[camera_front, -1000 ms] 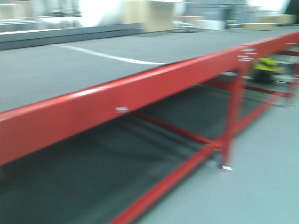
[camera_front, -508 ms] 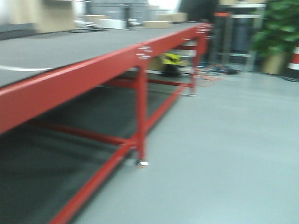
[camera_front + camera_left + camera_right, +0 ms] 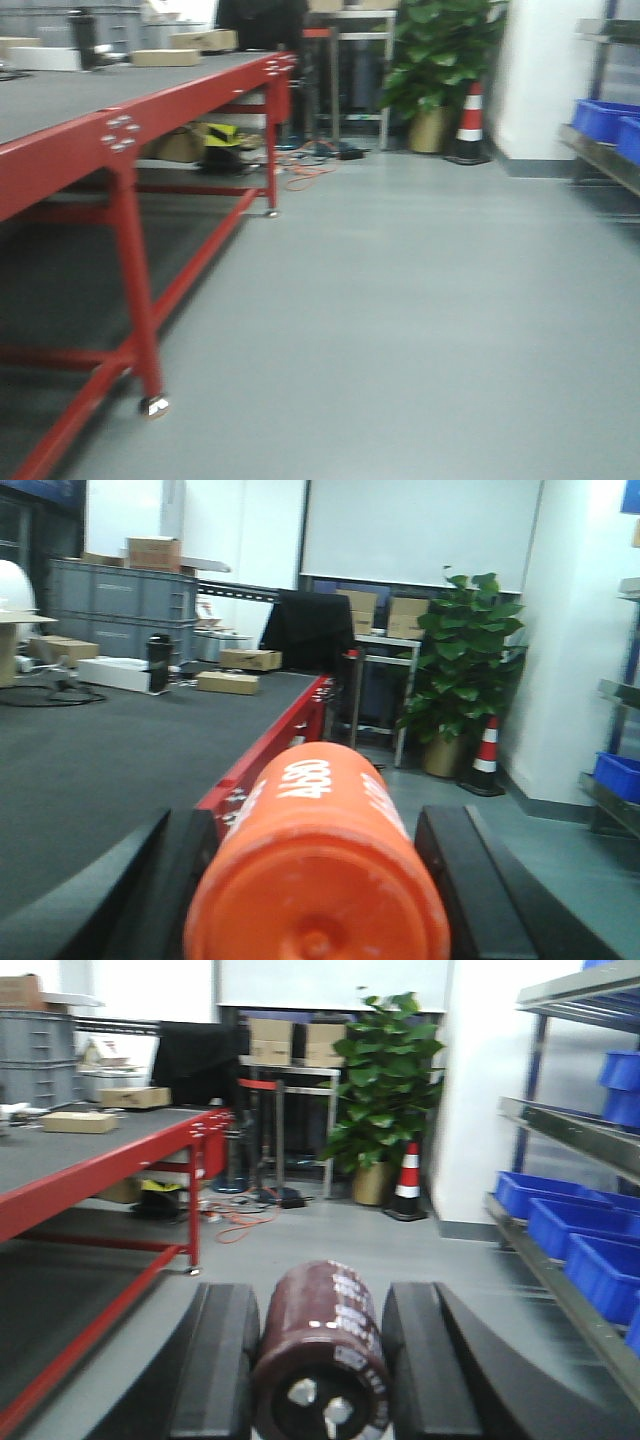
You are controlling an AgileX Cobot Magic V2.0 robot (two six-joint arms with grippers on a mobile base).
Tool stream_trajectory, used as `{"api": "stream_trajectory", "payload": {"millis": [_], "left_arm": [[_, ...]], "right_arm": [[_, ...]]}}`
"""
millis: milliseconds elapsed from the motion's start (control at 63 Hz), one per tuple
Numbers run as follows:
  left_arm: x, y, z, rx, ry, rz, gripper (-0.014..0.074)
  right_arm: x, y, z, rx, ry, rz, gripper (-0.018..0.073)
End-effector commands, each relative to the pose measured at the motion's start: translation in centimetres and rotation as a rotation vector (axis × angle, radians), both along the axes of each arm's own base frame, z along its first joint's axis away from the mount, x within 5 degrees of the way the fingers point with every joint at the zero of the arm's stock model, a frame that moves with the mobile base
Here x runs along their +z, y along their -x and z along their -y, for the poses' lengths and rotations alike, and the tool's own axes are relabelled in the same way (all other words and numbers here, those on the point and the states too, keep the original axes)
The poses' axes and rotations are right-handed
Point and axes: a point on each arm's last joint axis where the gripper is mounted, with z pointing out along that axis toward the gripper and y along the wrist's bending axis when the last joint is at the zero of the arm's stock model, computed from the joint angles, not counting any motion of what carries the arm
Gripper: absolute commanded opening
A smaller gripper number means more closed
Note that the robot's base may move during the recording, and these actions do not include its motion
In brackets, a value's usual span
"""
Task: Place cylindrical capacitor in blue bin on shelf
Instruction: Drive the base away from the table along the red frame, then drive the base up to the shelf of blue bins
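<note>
My right gripper point(image 3: 320, 1355) is shut on a dark brown cylindrical capacitor point(image 3: 322, 1340) with two metal terminals facing the camera, held above the floor. My left gripper point(image 3: 320, 885) is shut on an orange cylinder point(image 3: 320, 840) with white lettering. The steel shelf point(image 3: 572, 1128) stands at the right of the right wrist view, with blue bins point(image 3: 572, 1218) on its levels. The shelf point(image 3: 603, 157) and a blue bin point(image 3: 598, 116) also show at the right edge of the front view. Both grippers are far from the shelf. Neither gripper shows in the front view.
A long red-framed table point(image 3: 120, 130) with a grey top runs along the left. A potted plant point(image 3: 437, 60) and a striped traffic cone point(image 3: 469, 122) stand by the white wall. Cables point(image 3: 305, 160) and a yellow item lie under the table's far end. Grey floor point(image 3: 400, 300) lies between table and shelf.
The front view has swung to the right. The red table has slid to the left of the picture, and the plant, cone and shelf with blue bins have come into sight.
</note>
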Motion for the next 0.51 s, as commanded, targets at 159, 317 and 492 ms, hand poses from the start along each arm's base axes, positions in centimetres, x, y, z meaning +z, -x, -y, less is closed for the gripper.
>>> {"api": "stream_trajectory", "payload": {"millis": [159, 317, 492], "left_arm": [[0.24, 0.11, 0.0, 0.001, 0.004, 0.024, -0.0111], [0.24, 0.11, 0.0, 0.001, 0.004, 0.024, -0.0111], [0.24, 0.11, 0.0, 0.001, 0.004, 0.024, -0.0111]], "right_arm": [[0.23, 0.11, 0.02, -0.002, 0.004, 0.032, -0.0165], [0.23, 0.11, 0.02, -0.002, 0.004, 0.032, -0.0165], [0.23, 0.11, 0.02, -0.002, 0.004, 0.032, -0.0165]]}}
